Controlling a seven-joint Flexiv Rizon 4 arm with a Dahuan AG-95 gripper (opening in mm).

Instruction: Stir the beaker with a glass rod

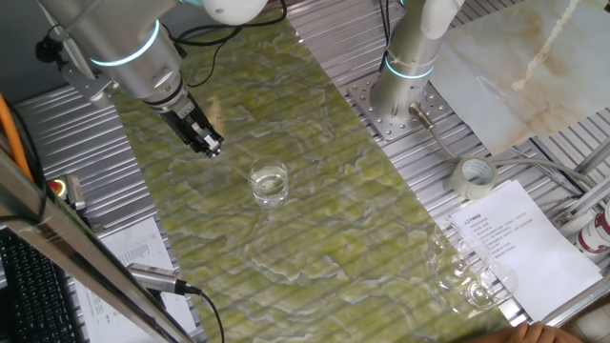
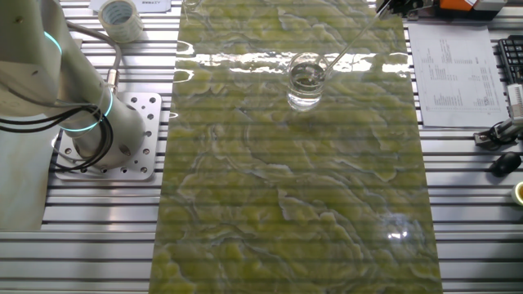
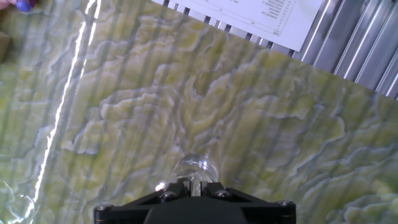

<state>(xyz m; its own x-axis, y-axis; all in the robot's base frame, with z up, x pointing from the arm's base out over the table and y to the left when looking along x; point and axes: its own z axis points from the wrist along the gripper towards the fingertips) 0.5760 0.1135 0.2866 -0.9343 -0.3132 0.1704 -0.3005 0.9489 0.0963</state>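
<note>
The beaker (image 1: 269, 181) is a short clear glass standing upright on the green marbled mat (image 1: 315, 238). It also shows in the other fixed view (image 2: 305, 82). My gripper (image 1: 210, 143) hangs tilted above and to the left of the beaker, shut on the glass rod. In the other fixed view the thin rod (image 2: 352, 40) slants from the gripper (image 2: 391, 6) down into the beaker's mouth. In the hand view the fingers (image 3: 194, 183) pinch the rod (image 3: 194, 179), with the beaker (image 3: 196, 165) straight beyond them.
A translucent tape roll (image 1: 477, 174) and printed papers (image 1: 515, 238) lie right of the mat. A cluster of clear glass vessels (image 1: 467, 272) stands at the mat's near right. A second arm's base (image 1: 400, 76) is bolted at the back. A keyboard (image 1: 29, 286) is at the left.
</note>
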